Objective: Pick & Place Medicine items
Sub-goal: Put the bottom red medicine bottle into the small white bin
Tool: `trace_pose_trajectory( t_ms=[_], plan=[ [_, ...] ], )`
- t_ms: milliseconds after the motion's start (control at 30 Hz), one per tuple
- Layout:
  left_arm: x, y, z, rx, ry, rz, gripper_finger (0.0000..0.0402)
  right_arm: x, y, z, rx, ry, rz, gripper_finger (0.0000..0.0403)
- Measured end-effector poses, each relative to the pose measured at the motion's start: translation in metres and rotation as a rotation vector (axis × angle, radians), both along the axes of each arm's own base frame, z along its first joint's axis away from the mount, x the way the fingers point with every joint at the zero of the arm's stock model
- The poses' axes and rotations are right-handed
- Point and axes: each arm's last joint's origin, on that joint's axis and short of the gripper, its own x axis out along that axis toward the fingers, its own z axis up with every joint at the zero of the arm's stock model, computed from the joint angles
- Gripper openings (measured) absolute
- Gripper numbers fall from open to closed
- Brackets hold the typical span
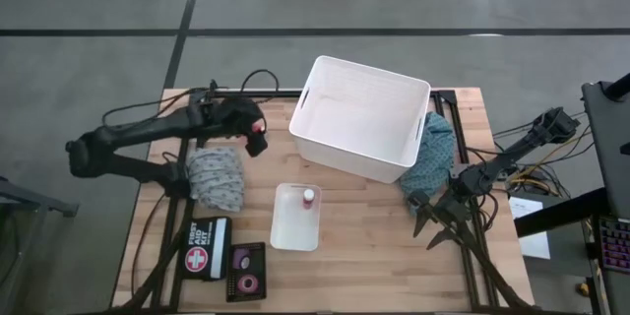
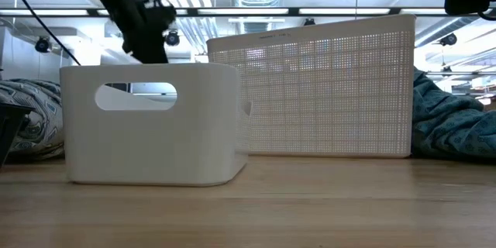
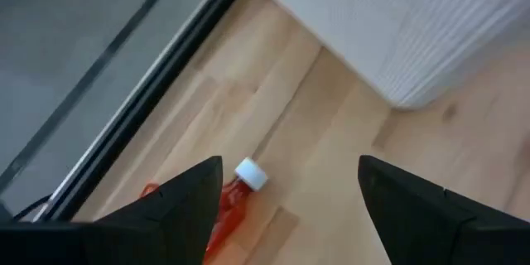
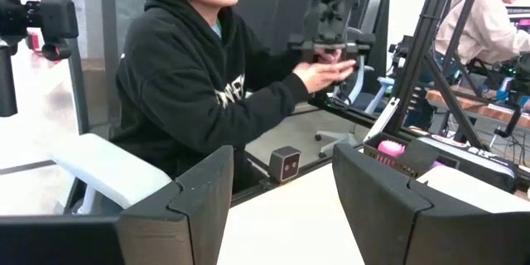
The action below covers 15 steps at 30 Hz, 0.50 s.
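so far one small red bottle with a white cap (image 1: 309,197) is sitting in the small white plastic tray (image 1: 285,231). left gripper (image 3: 286,195) is hovering spread over a second bottle (image 3: 236,192) lying on the wooden table (image 1: 374,226); right gripper (image 4: 277,186) is waiting spread at the table's right edge. pink tape roll (image 1: 245,283) probably not yet placed.

Both arms matte black w/ slim jointed links; left gripper (image 3: 286,207) and right gripper (image 4: 281,207) have broad, angular dark fingers, faceted edges.
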Motion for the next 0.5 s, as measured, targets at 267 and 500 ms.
trace_pose_trajectory(
  t_ms=[267, 500],
  plan=[
    [0.015, 0.028, -0.025, 0.018, 0.165, -0.127, 0.0287, 0.000, 0.000, 0.000, -0.001, -0.001, 0.000, 0.0206],
    [0.029, 0.048, -0.044, 0.013, 0.289, -0.172, 0.0287, 0.000, 0.000, 0.000, -0.002, -0.002, 0.000, 0.0206]
  ],
)
